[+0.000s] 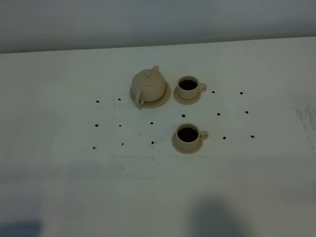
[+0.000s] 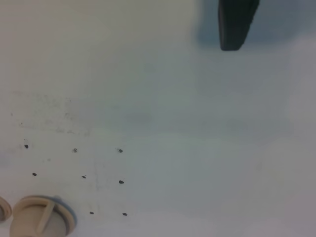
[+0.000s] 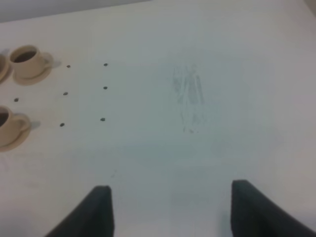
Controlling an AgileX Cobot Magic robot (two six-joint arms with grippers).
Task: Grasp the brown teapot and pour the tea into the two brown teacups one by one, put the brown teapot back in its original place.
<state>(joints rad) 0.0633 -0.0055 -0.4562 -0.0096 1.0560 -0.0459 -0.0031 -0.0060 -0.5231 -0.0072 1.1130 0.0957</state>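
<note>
The brown teapot (image 1: 148,85) stands upright with its lid on, on its wide saucer (image 1: 165,98) at the table's middle back. Its handle side shows in the left wrist view (image 2: 39,221). The two brown teacups sit on small saucers and hold dark tea: the far one (image 1: 188,87) right of the teapot, the near one (image 1: 188,135) in front of it. Both show in the right wrist view (image 3: 27,58) (image 3: 9,126). My right gripper (image 3: 173,212) is open and empty, far from the cups. Only one finger (image 2: 236,29) of my left gripper shows, away from the teapot.
The white table (image 1: 64,173) carries a grid of small dark dots (image 1: 120,125) around the tea set. A faint scuffed patch (image 3: 187,94) marks the table's right side. Neither arm shows in the exterior high view.
</note>
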